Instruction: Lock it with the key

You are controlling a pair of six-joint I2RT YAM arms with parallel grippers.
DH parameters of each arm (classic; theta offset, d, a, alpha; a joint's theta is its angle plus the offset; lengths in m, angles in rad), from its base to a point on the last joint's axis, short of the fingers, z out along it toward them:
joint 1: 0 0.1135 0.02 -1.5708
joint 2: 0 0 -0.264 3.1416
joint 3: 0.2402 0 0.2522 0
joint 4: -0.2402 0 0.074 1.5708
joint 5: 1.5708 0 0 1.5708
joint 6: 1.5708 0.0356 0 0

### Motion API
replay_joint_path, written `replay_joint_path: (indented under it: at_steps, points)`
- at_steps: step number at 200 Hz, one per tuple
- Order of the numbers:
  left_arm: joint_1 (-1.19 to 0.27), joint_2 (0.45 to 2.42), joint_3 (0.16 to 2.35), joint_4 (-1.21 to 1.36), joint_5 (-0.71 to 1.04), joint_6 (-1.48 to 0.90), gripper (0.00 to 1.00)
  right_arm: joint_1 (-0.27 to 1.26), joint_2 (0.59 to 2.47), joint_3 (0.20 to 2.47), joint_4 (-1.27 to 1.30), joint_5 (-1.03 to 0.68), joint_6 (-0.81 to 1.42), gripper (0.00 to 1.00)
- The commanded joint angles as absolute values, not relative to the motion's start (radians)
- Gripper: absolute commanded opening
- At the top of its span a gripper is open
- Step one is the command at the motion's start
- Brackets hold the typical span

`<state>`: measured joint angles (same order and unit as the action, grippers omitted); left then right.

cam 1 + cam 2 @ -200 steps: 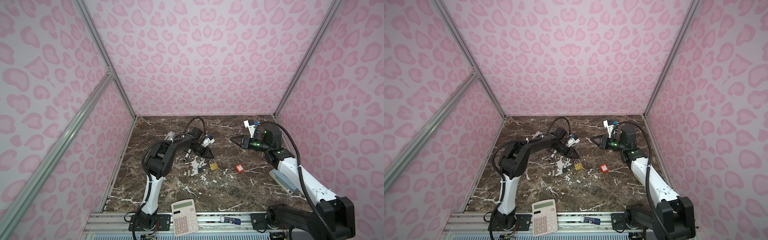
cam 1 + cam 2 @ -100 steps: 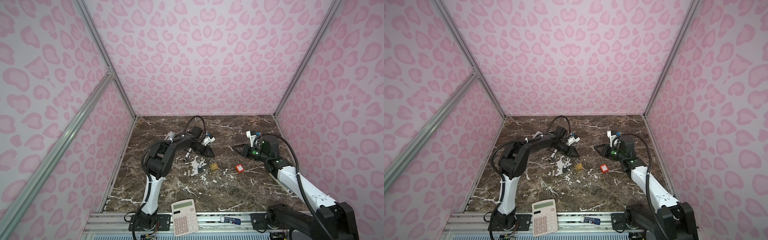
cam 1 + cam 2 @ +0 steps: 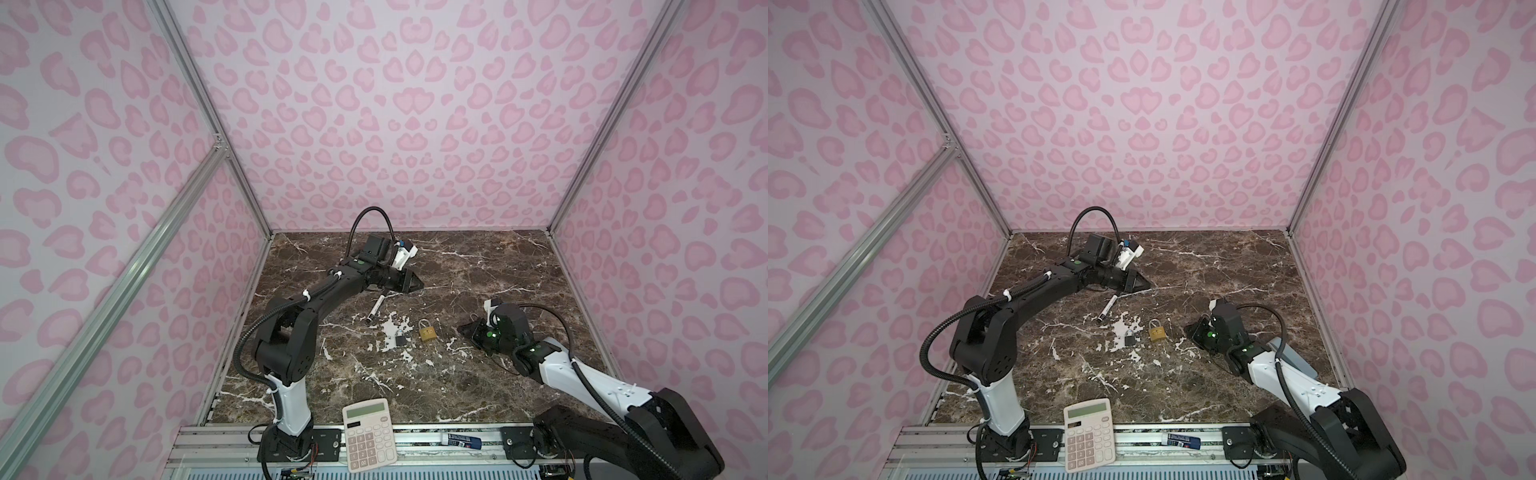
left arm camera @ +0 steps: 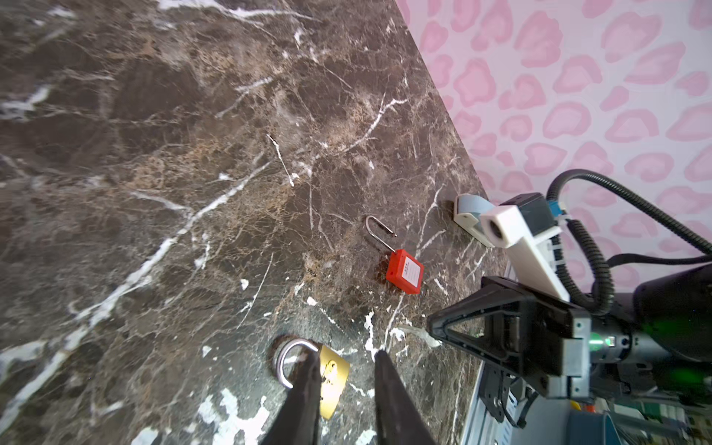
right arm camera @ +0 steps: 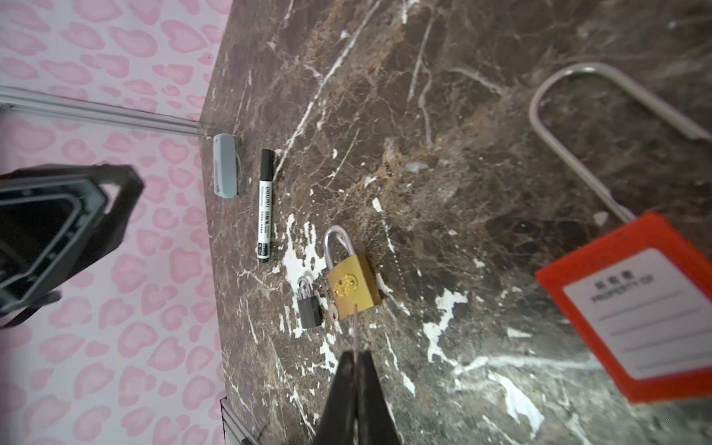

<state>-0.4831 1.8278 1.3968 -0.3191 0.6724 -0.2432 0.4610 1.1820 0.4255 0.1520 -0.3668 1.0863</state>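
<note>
my right gripper (image 5: 356, 354) is pinched together on the key (image 5: 355, 327). i only see the key edge-on, a thin sliver poking out of the tips, held clear above the marble table (image 5: 424, 115). the red padlock (image 5: 635, 308) lies near it with the shackle swung open. the wrist frame cuts off its body, and the right arm hides it in both top views. my left gripper (image 4: 345, 352) hangs with its fingers apart and nothing between them, one finger covering part of the brass padlock (image 4: 335, 381). a small dark padlock (image 5: 309, 308) sits by the brass one; i can't tell if they touch.
</note>
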Motion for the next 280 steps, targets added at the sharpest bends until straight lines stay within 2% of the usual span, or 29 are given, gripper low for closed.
replay_joint_path:
  at_steps: [1,82,211,242,265,280]
  points:
    - [-0.482,1.775,1.352,-0.247,0.62,-0.293,0.28,0.486,1.235,0.428,0.253,-0.31,1.132,0.0]
    - [-0.482,1.641,1.188,-0.213,0.617,-0.315,0.28,0.552,1.408,0.442,0.398,-0.266,1.15,0.0]
    - [-0.482,1.585,1.124,-0.208,0.624,-0.317,0.29,0.57,1.532,0.466,0.469,-0.215,1.184,0.0]
    - [-0.482,1.579,1.119,-0.203,0.623,-0.32,0.29,0.575,1.526,0.455,0.44,-0.203,1.198,0.12]
    - [-0.482,1.581,1.119,-0.204,0.624,-0.32,0.29,0.583,1.526,0.451,0.424,-0.216,1.201,0.17]
    - [-0.482,1.58,1.118,-0.208,0.624,-0.318,0.29,0.587,1.521,0.442,0.422,-0.219,1.209,0.25]
